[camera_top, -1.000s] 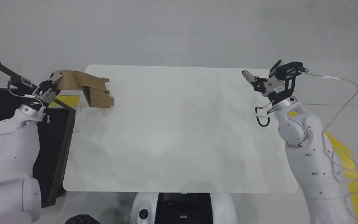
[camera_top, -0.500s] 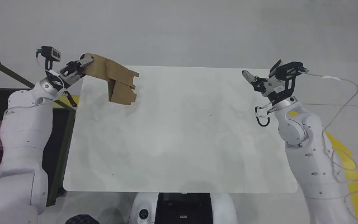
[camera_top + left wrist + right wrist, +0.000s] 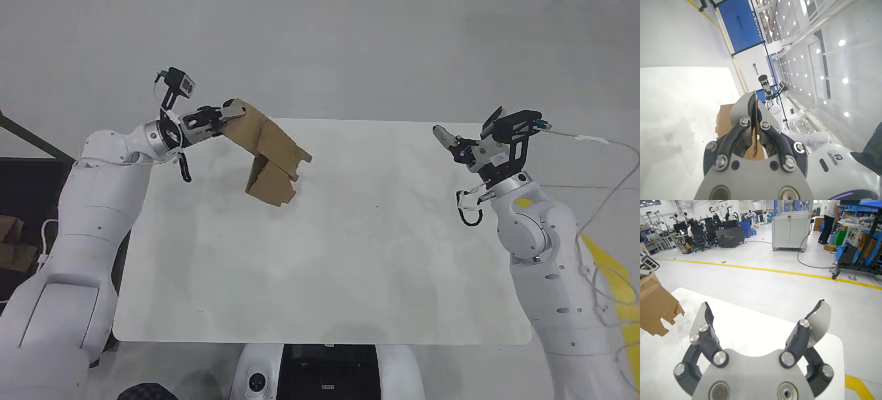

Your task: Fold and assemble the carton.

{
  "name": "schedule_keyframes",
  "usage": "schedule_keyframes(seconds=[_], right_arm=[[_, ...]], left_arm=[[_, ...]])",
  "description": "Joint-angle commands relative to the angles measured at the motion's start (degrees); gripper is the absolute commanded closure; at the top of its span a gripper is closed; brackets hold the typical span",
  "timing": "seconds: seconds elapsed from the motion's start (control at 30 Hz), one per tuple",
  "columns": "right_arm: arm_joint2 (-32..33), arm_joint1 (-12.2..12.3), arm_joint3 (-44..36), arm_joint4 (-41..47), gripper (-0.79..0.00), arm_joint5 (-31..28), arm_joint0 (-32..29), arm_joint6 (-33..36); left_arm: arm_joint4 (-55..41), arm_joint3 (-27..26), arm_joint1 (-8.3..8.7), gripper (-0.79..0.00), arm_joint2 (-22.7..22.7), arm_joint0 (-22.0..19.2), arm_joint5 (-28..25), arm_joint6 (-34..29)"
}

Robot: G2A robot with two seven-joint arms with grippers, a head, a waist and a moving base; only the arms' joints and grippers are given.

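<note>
Your left jaws pinch one edge of the brown carton (image 3: 272,160), holding it tilted over the far left of the tabletop (image 3: 380,260). Your right jaws stand wide apart near the tabletop's far right corner, well apart from the carton.

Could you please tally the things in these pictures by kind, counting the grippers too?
carton: 1
table: 1
grippers: 2 (left gripper, right gripper)
Total: 4
</note>
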Motion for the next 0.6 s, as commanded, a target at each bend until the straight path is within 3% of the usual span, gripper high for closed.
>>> schedule_keyframes(seconds=[0.0, 0.3, 0.57], right_arm=[[0.0, 0.0, 0.0, 0.0, -0.785, 0.0, 0.0, 0.0], [0.0, 0.0, 0.0, 0.0, -0.785, 0.0, 0.0, 0.0], [0.0, 0.0, 0.0, 0.0, -0.785, 0.0, 0.0, 0.0]], left_arm=[[-0.5, -0.3, -0.96, 0.000, 2.2, -0.8, 0.2, -0.2], [-2.2, -2.8, -4.11, 0.000, 8.8, -2.0, 0.8, -0.8], [-2.6, -4.2, -4.90, 0.000, 10.5, -1.0, 0.7, -0.7]])
